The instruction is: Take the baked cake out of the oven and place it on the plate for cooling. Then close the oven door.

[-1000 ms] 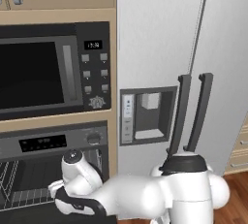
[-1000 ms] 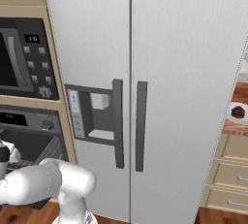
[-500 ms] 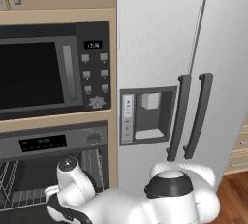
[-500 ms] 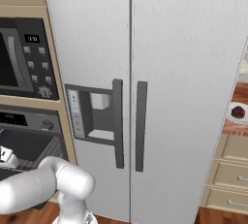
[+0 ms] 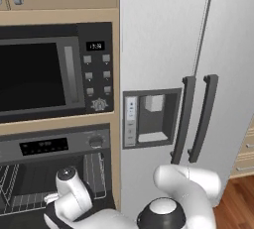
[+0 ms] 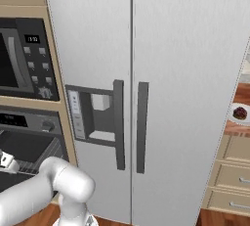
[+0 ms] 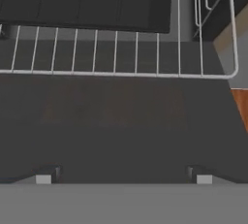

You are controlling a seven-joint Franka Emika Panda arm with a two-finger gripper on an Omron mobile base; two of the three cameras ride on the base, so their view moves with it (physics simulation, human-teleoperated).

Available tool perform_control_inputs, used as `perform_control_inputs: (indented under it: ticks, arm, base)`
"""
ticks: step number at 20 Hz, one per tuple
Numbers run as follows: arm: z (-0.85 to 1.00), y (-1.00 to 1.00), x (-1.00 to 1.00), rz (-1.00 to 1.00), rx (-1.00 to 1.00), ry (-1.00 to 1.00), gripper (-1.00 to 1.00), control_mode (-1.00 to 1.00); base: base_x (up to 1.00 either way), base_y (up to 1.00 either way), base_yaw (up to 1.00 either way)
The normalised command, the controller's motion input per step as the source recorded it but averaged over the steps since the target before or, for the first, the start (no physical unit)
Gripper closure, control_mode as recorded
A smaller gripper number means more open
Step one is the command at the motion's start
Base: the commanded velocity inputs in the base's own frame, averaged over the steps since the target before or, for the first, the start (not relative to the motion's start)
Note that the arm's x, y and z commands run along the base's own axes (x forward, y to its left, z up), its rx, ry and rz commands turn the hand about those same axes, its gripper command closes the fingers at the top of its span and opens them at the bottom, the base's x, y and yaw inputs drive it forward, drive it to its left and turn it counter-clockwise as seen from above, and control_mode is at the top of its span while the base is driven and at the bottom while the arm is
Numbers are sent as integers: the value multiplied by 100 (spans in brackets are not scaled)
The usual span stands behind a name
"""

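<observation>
My gripper [image 7: 123, 177] hangs spread wide and empty over the dark inner face of the lowered oven door [image 7: 121, 121], its two finger tips [image 7: 44, 175] standing far apart at the bottom of the hand view. Beyond them the wire rack [image 7: 116, 56] runs across the frame, its front rail bending round at the right corner, with a dark slab of the oven cavity behind it and a sliver of reddish wood floor [image 7: 241, 107] at the right edge.

From the left base view comes what the hand view leaves out: the oven [image 5: 54, 146] with its grey control strip, dark display and a round knob [image 5: 95, 141], set beneath the black microwave [image 5: 54, 72] and wooden cupboards, beside the tall grey refrigerator [image 5: 168, 49] with its dispenser and twin dark handles. My arm [image 5: 149, 208] rises from the lower right there, folds at a rounded elbow and reaches left and low in front of the open cavity, the wrist joint [image 5: 69, 186] standing before the side rack.

The right base view adds the far side of the kitchen: the baked cake [image 6: 240, 113], small and dark reddish-brown, sits on the plate [image 6: 232, 118] on a counter at the right edge, above pale drawers [image 6: 232, 181], well apart from the oven. In that view my forearm [image 6: 44, 191] stretches leftward from its elbow toward the oven opening, low in the frame.
</observation>
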Motion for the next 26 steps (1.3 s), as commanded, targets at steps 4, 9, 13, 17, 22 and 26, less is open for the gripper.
perform_control_inputs:
  ticks: [4,9,13,17,22,26]
  arm:
    - [-36,6,22,0,0,8,-100,-100]
    - [-23,6,40,0,0,15,-100,-100]
    - [-33,14,23,2,0,5,-100,-100]
    - [-45,25,11,3,0,0,-100,-100]
    - [-39,24,23,0,0,0,-100,-100]
    - [-38,20,10,0,0,0,-100,-100]
  base:
    - [0,0,0]
    - [0,0,0]
    - [0,0,0]
    - [0,0,0]
    - [0,0,0]
    - [0,0,0]
